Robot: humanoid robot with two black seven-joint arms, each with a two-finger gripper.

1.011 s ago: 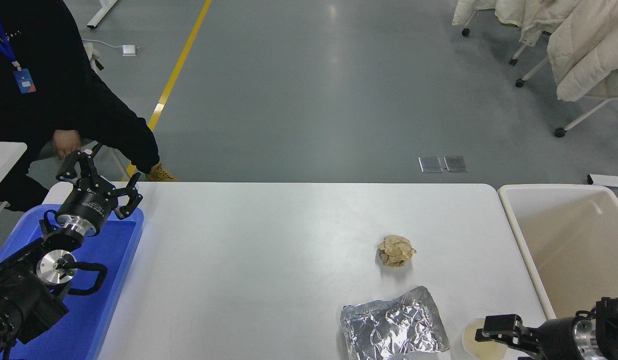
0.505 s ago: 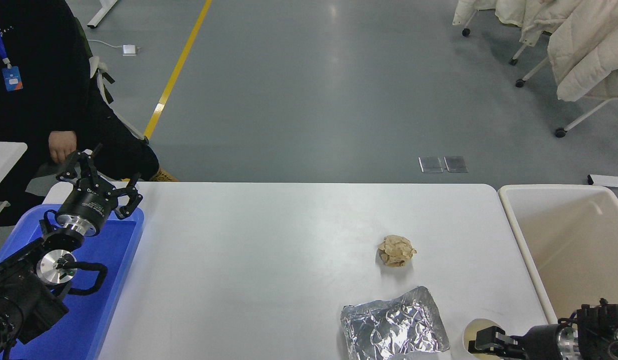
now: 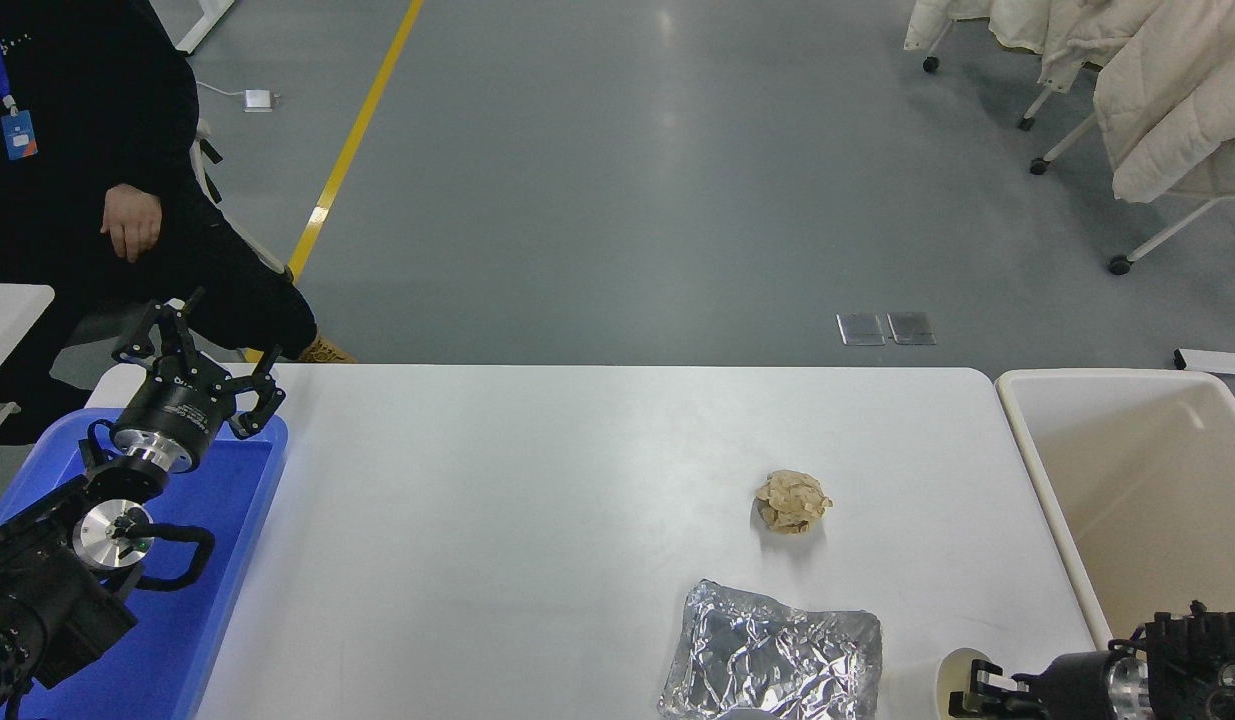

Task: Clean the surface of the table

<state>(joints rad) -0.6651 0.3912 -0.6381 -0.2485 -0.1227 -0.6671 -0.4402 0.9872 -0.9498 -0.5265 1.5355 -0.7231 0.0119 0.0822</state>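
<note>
Crinkled foil (image 3: 772, 665) is lying near the front edge of the white table surface (image 3: 497, 520), a crumpled brown paper wad (image 3: 793, 501) sitting behind it. The right gripper (image 3: 977, 690) is hovering low by a small cup (image 3: 962, 670), but I cannot tell how its fingers are set. The left gripper (image 3: 202, 375) is hanging spread and empty over the blue tray (image 3: 247, 480). A clumsy nudge could be tipping that cup off the edge, short of the beige bin (image 3: 1137, 480).

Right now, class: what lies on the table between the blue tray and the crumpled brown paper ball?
Nothing: in the head view, only bare table surface lies between the blue tray and the paper ball.
</note>
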